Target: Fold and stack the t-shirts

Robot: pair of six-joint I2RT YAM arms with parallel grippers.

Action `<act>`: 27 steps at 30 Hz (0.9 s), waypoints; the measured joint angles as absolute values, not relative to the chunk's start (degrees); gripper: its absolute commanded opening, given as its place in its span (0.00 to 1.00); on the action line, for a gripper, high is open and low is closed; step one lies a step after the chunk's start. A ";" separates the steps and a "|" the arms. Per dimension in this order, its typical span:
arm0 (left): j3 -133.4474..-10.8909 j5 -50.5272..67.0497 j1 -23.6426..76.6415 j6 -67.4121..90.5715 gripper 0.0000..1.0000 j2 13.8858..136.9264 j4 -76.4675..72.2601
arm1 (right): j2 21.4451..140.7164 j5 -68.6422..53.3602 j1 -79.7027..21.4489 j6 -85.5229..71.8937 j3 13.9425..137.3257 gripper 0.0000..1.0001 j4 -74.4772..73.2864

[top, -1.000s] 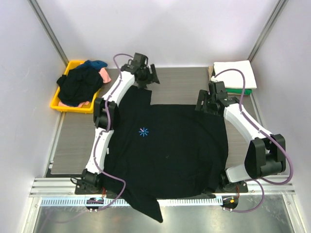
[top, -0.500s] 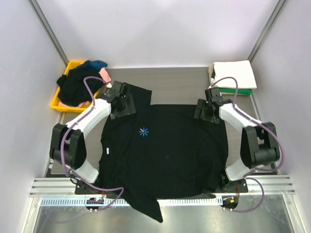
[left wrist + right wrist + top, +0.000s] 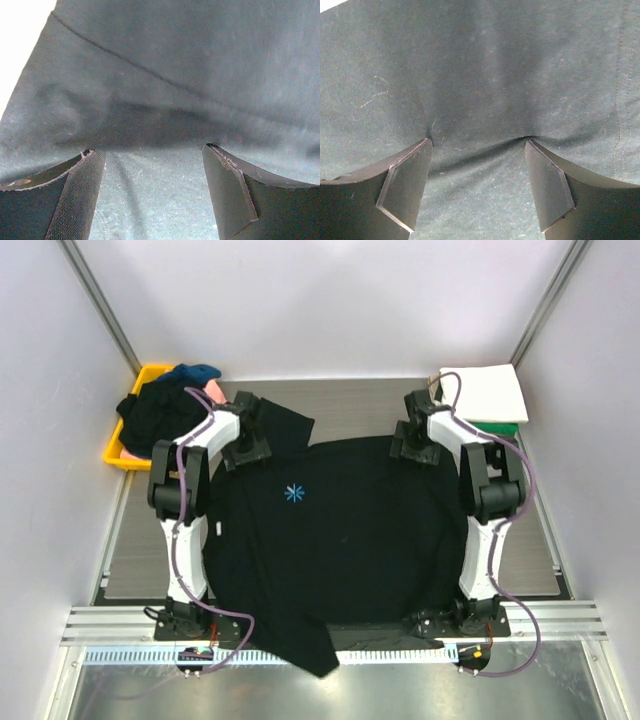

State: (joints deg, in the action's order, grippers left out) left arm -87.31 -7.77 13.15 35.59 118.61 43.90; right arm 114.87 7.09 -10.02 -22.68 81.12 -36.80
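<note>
A large black t-shirt (image 3: 340,540) with a light-blue starburst mark (image 3: 294,492) lies spread over the table, its lower corner hanging over the near edge. My left gripper (image 3: 247,447) is open and presses down on the shirt's back-left shoulder, next to the sleeve. My right gripper (image 3: 414,444) is open and presses on the shirt's back-right edge. In the left wrist view the black cloth (image 3: 165,90) bunches into a ridge between the wide-apart fingers (image 3: 82,190). In the right wrist view the cloth (image 3: 480,75) creases between the spread fingers (image 3: 547,185).
A yellow tray (image 3: 116,453) at the back left holds a heap of black, blue (image 3: 196,371) and pink (image 3: 215,391) clothes. A folded white shirt (image 3: 485,392) lies on a green one (image 3: 507,428) at the back right corner. White walls enclose the table.
Both arms have swung to the shirt's back corners and lowered onto it. The shirt's back edge has shifted a little toward the far wall.
</note>
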 measured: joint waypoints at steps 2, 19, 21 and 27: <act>-97.12 -7.90 11.94 35.46 0.78 124.42 47.16 | 120.88 7.35 -9.78 -22.63 90.32 0.81 -38.98; -132.25 0.08 7.97 32.75 0.84 140.14 49.98 | 140.11 -1.98 -7.27 -22.68 125.10 0.82 -43.94; -127.37 -0.75 8.97 32.45 0.84 132.40 49.95 | 135.48 -3.18 -7.40 -22.72 120.42 0.83 -43.81; -106.26 -5.34 14.28 32.73 0.82 96.82 47.79 | 112.14 -3.27 -7.92 -23.20 103.57 0.85 -41.19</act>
State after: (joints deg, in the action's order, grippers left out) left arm -106.26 -5.34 14.28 32.73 96.82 47.79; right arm 112.14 -3.27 -7.92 -23.20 103.57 -41.19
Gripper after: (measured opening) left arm 0.829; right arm 0.840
